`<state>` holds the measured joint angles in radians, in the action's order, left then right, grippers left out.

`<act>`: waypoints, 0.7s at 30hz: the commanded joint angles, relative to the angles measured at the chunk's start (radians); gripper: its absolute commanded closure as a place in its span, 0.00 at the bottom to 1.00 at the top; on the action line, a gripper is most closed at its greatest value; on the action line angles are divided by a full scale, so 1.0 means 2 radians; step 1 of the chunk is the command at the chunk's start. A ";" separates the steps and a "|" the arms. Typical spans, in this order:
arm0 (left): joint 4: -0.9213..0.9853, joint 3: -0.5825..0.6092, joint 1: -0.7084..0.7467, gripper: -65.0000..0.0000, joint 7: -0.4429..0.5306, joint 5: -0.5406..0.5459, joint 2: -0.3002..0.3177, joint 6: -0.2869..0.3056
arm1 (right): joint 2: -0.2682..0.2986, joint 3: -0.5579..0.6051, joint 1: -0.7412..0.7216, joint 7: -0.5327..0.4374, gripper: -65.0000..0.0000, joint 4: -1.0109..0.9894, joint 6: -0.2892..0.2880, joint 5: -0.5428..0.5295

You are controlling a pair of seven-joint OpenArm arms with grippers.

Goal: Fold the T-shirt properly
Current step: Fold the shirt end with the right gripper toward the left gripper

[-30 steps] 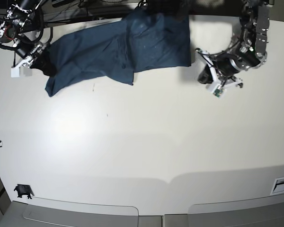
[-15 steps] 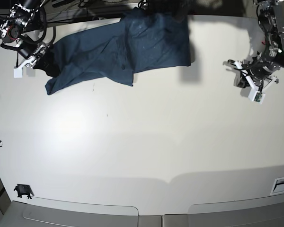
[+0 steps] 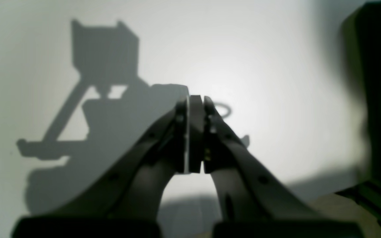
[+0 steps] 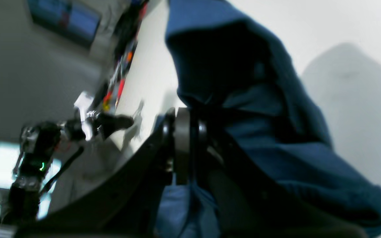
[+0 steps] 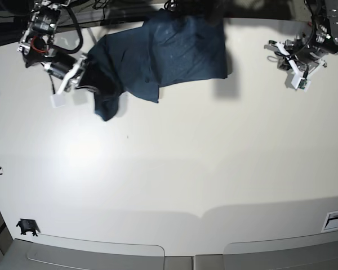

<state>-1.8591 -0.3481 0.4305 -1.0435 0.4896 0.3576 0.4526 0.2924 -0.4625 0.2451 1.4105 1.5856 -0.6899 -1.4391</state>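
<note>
White counter [image 5: 174, 169] carrying, at 12 o'clock, one dark teal T-shirt [image 5: 169, 50], bunched toward its 9 o'clock end where the right claw [image 5: 79, 72] is clamped on a fold of it; left claw [image 5: 296, 70], at 2 o'clock, pressed together and holding nothing, well apart from the cloth.

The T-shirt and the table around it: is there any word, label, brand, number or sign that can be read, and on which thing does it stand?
None can be read.
T-shirt: plain, no print or label shows.
Table: no text shows.
Screen in the right wrist view's background: too blurred to read.
</note>
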 commanded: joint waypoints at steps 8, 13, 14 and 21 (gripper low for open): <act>-0.009 -0.003 0.026 1.00 0.026 0.005 0.006 0.001 | -0.065 0.122 0.006 -0.007 1.00 0.110 -0.004 -0.022; -0.009 -0.003 0.048 1.00 0.052 0.005 0.004 -0.014 | -0.109 0.197 0.013 -0.007 1.00 0.110 -0.004 -0.022; -0.009 -0.003 0.051 1.00 0.052 0.005 0.002 -0.016 | -0.115 0.211 0.014 -0.007 1.00 0.110 -0.004 -0.022; -0.009 -0.003 0.058 1.00 0.051 0.005 -0.007 -0.016 | -0.141 0.280 0.014 -0.007 1.00 0.110 -0.004 0.163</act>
<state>-1.8591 -0.3481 0.5457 -0.9508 0.4900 0.3321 0.4217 0.0154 0.0971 0.2802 1.4155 1.7885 -0.6922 -1.0683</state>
